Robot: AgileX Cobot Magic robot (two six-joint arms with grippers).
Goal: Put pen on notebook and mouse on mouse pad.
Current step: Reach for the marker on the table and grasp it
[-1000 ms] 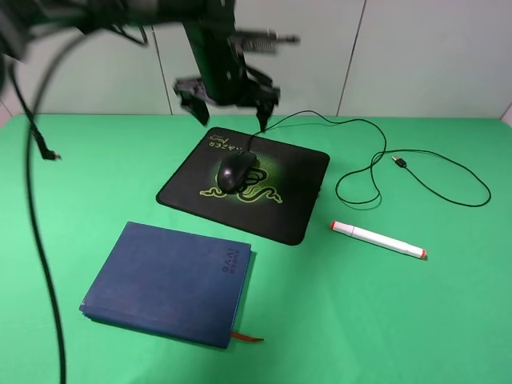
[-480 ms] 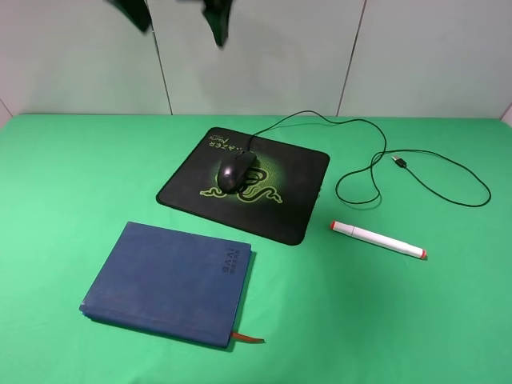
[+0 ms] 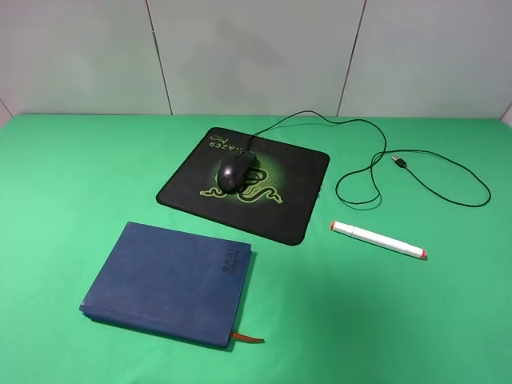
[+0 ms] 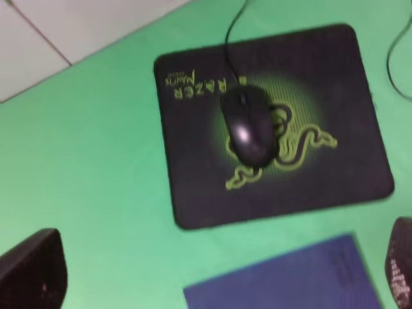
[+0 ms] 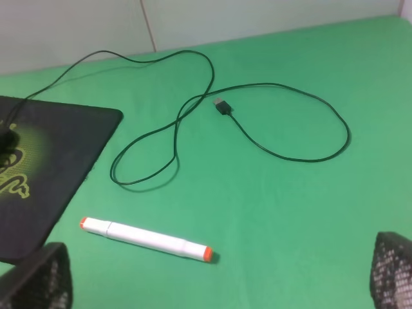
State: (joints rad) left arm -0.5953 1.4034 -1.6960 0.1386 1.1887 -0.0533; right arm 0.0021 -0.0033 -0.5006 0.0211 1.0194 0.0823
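The black mouse (image 3: 236, 170) sits on the black mouse pad (image 3: 288, 208) with the green emblem, at the table's middle back; the left wrist view shows the mouse (image 4: 248, 125) and the mouse pad (image 4: 328, 90) from above. The dark-blue notebook (image 3: 168, 282) lies at the front left, apart from the pad. The white pen (image 3: 378, 239) lies on the green cloth right of the pad, and the right wrist view shows the pen (image 5: 145, 238) too. Neither arm shows in the high view. My left gripper (image 4: 215, 283) hangs open high above pad and notebook (image 4: 290, 283). My right gripper (image 5: 222, 280) is open above the pen.
The mouse's thin black cable (image 3: 376, 160) loops over the cloth at the back right and ends in a USB plug (image 3: 398, 162). A white panelled wall (image 3: 256, 56) stands behind the green table.
The left arm, which hung just behind the mouse pad a second ago, has lifted up and out of the high view. Mouse, pen and notebook have not moved.
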